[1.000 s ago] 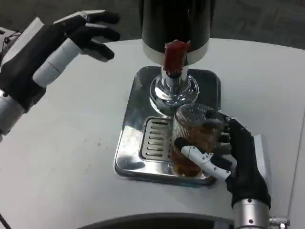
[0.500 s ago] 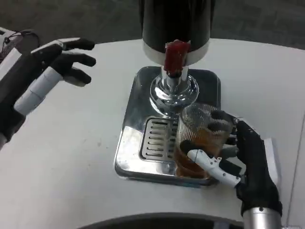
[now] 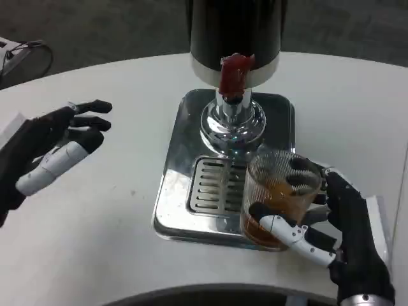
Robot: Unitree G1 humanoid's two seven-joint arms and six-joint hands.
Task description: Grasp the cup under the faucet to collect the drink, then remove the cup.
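Note:
A ribbed clear cup [image 3: 278, 194] holding amber drink is held above the right front corner of the steel drip tray [image 3: 182, 178], right of the slotted grate. My right hand [image 3: 338, 233] grips it, fingers behind the glass and thumb across its front. The black dispenser [image 3: 236, 32] with its red tap lever [image 3: 234, 74] and chrome spout base [image 3: 231, 121] rises behind the cup. My left hand [image 3: 51, 153] hovers over the table far to the left, fingers apart, holding nothing.
The white round table [image 3: 95, 236] spreads out left of the tray. A dark cable [image 3: 29, 54] lies beyond the table's far left edge. The table's front edge curves just below the tray.
My right hand has drawn the cup to the right and nearer, away from under the spout. My left hand has dropped down and back to the left, away from the tap lever.

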